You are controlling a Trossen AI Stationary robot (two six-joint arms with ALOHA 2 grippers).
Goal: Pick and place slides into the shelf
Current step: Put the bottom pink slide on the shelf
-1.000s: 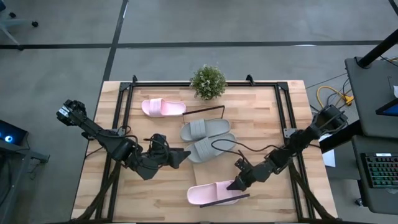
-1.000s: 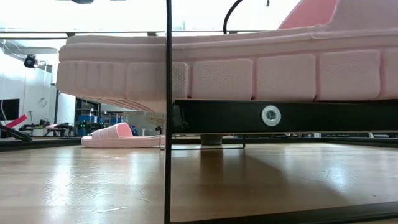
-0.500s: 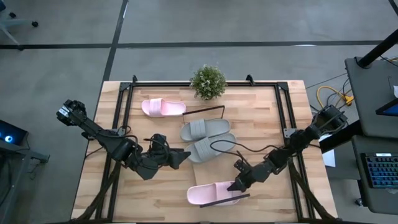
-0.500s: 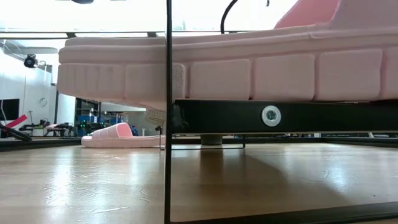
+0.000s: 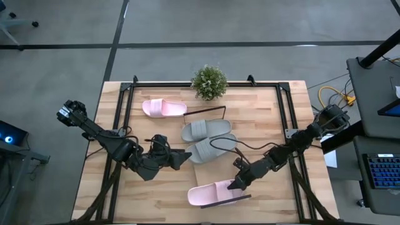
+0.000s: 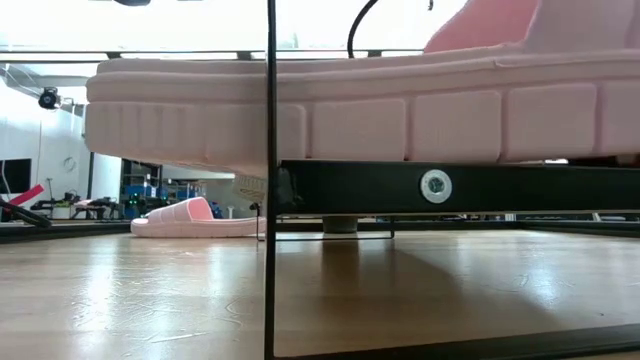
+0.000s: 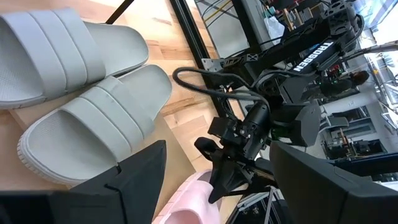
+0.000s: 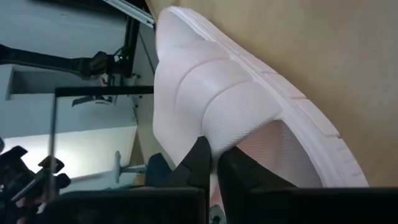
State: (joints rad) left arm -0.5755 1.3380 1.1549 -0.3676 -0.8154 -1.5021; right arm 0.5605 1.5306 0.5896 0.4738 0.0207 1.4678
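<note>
Faintly, "TROSSEN" on right arm [image 7: 311, 53]

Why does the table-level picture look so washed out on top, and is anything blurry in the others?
Low view: bright backlight from the room bleaches the top, and the tabletop mirrors it as glare; the near pink slide looms huge. Right wrist view: the right gripper is soft, being so close. High view: even light, faint shadows.

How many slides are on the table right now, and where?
4: two grey slides side by side mid-table, one pink slide near the plant, one pink slide at the front edge under the right gripper.
</note>
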